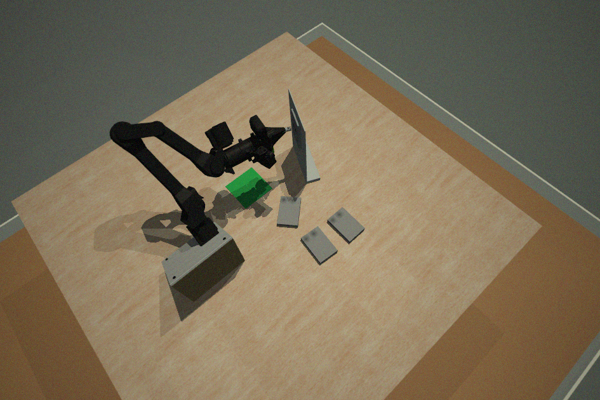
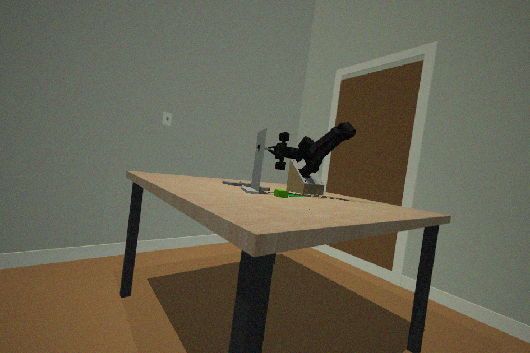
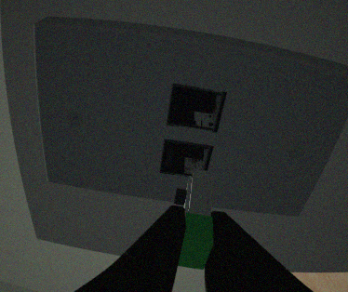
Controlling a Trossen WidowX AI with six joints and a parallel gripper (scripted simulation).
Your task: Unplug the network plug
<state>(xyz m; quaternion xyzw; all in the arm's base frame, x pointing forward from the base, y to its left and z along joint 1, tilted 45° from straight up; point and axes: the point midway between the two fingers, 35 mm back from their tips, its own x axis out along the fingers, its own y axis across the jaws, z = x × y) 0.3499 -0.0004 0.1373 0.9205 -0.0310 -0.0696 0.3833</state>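
My gripper (image 1: 284, 129) (image 2: 270, 148) (image 3: 194, 221) is shut on the network plug (image 1: 288, 128) (image 2: 266, 148) (image 3: 196, 244), holding it by its green part high above the table. The plug's pale nose points at the upright grey panel (image 1: 298, 143) (image 2: 256, 168) (image 3: 96, 102) and appears just outside it, with a small gap. The panel has two dark openings, an upper opening (image 3: 186, 104) and a lower opening (image 3: 175, 155). The plug's tab is hard to make out. The green marked square (image 1: 246, 181) lies on the table below my wrist, partly in shadow.
Three flat grey blocks (image 1: 289, 212) (image 1: 319, 245) (image 1: 345, 225) lie on the table near the panel's foot. A bright green block (image 2: 280, 193) stands near the panel, mostly hidden behind the gripper in the top view. The arm stands on a wedge-shaped base (image 1: 211, 268) (image 2: 313, 187).
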